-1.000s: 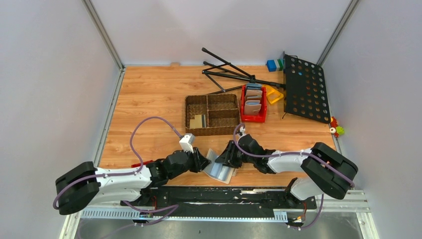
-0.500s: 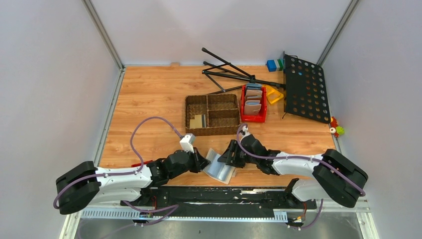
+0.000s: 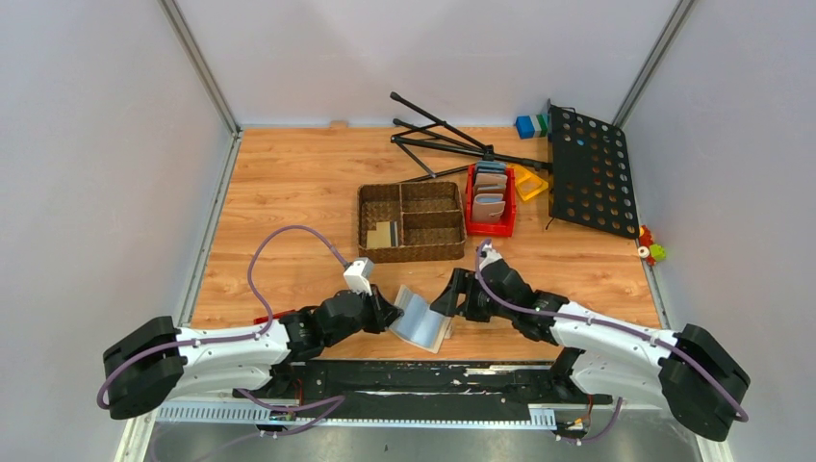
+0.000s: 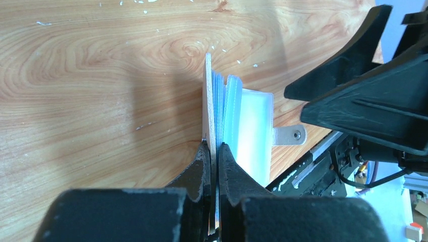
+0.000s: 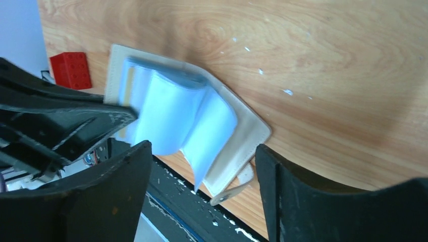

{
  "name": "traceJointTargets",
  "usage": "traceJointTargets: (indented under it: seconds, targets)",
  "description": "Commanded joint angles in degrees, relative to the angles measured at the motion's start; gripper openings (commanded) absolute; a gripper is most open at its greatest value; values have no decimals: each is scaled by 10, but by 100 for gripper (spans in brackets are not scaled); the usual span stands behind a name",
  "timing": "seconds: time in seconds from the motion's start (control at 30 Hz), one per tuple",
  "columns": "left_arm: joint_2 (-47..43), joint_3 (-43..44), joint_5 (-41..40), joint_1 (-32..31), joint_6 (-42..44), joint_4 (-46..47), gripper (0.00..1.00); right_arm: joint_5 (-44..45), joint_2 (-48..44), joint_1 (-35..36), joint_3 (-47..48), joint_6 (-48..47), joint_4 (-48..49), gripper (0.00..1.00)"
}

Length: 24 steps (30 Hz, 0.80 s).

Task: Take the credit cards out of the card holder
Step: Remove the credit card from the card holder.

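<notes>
The beige card holder (image 3: pixel 420 323) lies spread open near the table's front edge, its pale blue pockets fanned out. My left gripper (image 3: pixel 392 313) is shut on its left beige cover (image 4: pixel 208 101), holding that side upright. In the left wrist view the strap tab (image 4: pixel 290 135) sticks out at the right. My right gripper (image 3: pixel 450 299) is open just right of the holder, and in its wrist view the blue pockets (image 5: pixel 176 116) lie ahead of its spread jaws. A tan edge, perhaps a card, shows in the left pocket (image 5: pixel 130 83). Two credit cards (image 3: pixel 382 235) lie in the woven basket.
The brown woven basket (image 3: pixel 411 254) stands behind the holder. A red bin (image 3: pixel 491 226) with other wallets sits to its right. A black perforated stand (image 3: pixel 587 168) and its tripod legs (image 3: pixel 438 135) lie at the back right. A red block (image 5: pixel 70 69) rests beside the left arm.
My left gripper closed on the holder's left cover. My right gripper opened wider and drew back to the right, off the holder, its arm swinging outward.
</notes>
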Motion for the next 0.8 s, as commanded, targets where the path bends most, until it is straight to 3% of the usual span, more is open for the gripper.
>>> traceJointTargets:
  seconds: [0.0, 0.13, 0.27, 0.37, 0.43, 0.57, 0.77]
  targets:
    - [-1, 17, -9, -3, 7, 18, 0, -11, -13, -1, 54, -34, -11, 77]
    - [4, 18, -4, -3, 7, 26, 0, -22, 28, 0, 77, -31, 4, 76]
    - [9, 20, -1, -3, 8, 30, 0, -45, 87, 1, 103, -30, 31, 59]
    - [12, 23, 1, -3, 9, 31, 0, -49, 114, 8, 120, -31, 54, 52]
    - [15, 23, 3, -3, 10, 32, 0, -44, 133, 13, 133, -34, 48, 53]
    - [18, 25, 5, -3, 12, 34, 0, -26, 169, 23, 166, -41, 1, 68]
    - [16, 26, 6, -3, 13, 38, 0, 8, 216, 37, 180, -47, -37, 65]
